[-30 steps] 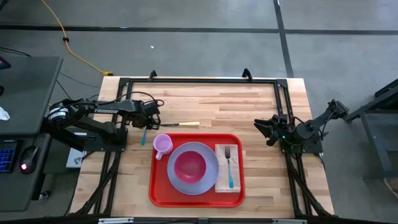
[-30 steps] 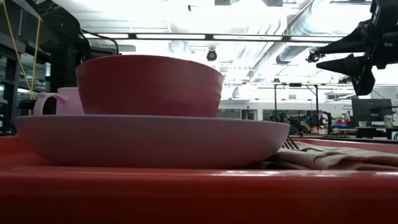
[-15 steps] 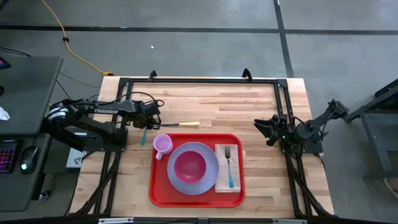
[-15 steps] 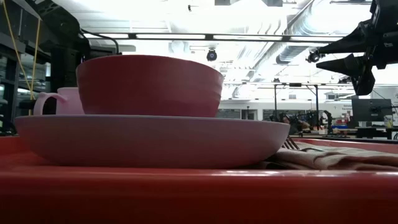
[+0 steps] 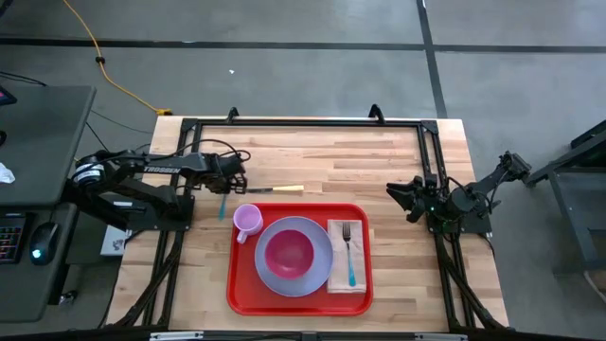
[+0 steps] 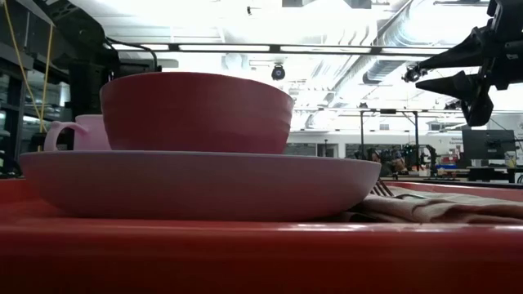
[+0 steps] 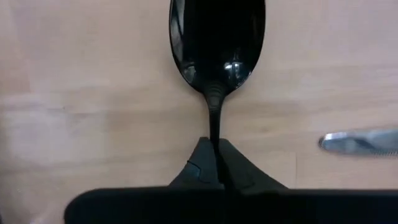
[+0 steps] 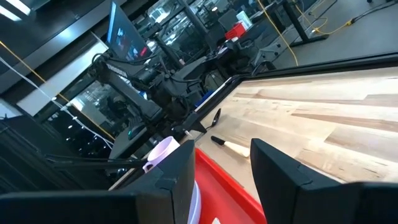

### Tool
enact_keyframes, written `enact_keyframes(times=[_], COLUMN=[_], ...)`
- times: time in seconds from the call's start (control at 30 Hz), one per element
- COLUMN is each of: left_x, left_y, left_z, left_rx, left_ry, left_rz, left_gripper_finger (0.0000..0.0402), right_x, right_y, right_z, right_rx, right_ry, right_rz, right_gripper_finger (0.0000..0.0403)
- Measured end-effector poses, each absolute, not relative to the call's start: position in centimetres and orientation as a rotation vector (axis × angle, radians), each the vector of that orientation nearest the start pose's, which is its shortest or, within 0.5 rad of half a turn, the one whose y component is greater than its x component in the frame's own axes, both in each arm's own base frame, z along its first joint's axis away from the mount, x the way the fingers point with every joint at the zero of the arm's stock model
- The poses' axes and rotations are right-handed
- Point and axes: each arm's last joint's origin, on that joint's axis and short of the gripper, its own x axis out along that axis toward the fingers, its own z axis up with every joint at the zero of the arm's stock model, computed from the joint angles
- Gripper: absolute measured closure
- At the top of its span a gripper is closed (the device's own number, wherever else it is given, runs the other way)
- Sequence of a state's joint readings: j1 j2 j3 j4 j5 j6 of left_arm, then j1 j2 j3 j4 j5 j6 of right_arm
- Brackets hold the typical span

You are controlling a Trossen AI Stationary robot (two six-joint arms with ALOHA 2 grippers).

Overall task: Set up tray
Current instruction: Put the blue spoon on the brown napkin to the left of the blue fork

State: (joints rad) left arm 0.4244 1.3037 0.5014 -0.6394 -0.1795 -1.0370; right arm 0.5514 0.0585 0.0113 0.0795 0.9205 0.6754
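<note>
The left gripper is clamped tight on the thin neck of a dark spoon, which lies on the bare wood just beyond the tray's far-left corner, close to the lilac cup. A knife rests just past the tray's far rim. To do this well, lift straight up before travelling so the bowl end does not drag, and stay clear of the cup. The right gripper waits, fingers apart, off the tray's right side.
</note>
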Motion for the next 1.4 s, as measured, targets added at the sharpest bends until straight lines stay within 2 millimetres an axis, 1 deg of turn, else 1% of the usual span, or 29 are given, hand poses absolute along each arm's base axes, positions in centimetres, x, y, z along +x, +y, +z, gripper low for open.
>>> enact_keyframes(times=[0.1, 0.23, 0.4, 0.57, 0.67, 0.77, 0.9, 0.97, 1.1, 1.27, 1.4], left_x=[15.9, 15.9, 16.1, 16.7, 17.1, 17.2, 18.0, 18.6, 19.8, 21.5, 22.7], left_y=[7.8, 7.9, 8.0, 8.4, 8.6, 8.7, 9.0, 9.2, 9.8, 10.6, 11.1], left_z=[12.8, 12.8, 13.2, 14.4, 15.1, 15.7, 17.1, 18.3, 21.4, 26.5, 30.6], left_rx=[-0.978, -0.967, -0.960, -0.900, -0.890, -0.880, -0.887, -0.878, -0.857, -0.806, -0.789], left_ry=[1.051, 1.040, 1.051, 1.044, 1.030, 1.051, 1.033, 1.007, 0.918, 0.770, 0.617], left_rz=[1.224, 1.232, 1.232, 1.244, 1.242, 1.232, 1.205, 1.178, 1.128, 1.062, 0.997], left_gripper_finger=[0.0376, 0.0390, 0.0390, 0.0391, 0.0391, 0.0391, 0.0391, 0.0391, 0.0391, 0.0391, 0.0391], right_x=[8.8, 8.8, 8.8, 8.8, 8.8, 8.8, 8.8, 8.8, 8.8, 8.8, 8.8], right_y=[2.7, 2.7, 2.7, 2.7, 2.7, 2.7, 2.7, 2.7, 2.7, 2.7, 2.6], right_z=[17.0, 17.0, 17.0, 17.0, 17.0, 17.1, 17.1, 17.1, 17.1, 17.1, 17.1], right_rx=[0.690, 0.690, 0.690, 0.691, 0.691, 0.696, 0.696, 0.696, 0.702, 0.705, 0.762], right_ry=[-0.148, -0.147, -0.146, -0.146, -0.147, -0.151, -0.151, -0.152, -0.153, -0.154, -0.170], right_rz=[-0.345, -0.344, -0.339, -0.340, -0.339, -0.337, -0.337, -0.337, -0.337, -0.338, -0.351], right_gripper_finger=[0.0269, 0.0269, 0.0269, 0.0269, 0.0269, 0.0269, 0.0269, 0.0269, 0.0269, 0.0269, 0.0269])
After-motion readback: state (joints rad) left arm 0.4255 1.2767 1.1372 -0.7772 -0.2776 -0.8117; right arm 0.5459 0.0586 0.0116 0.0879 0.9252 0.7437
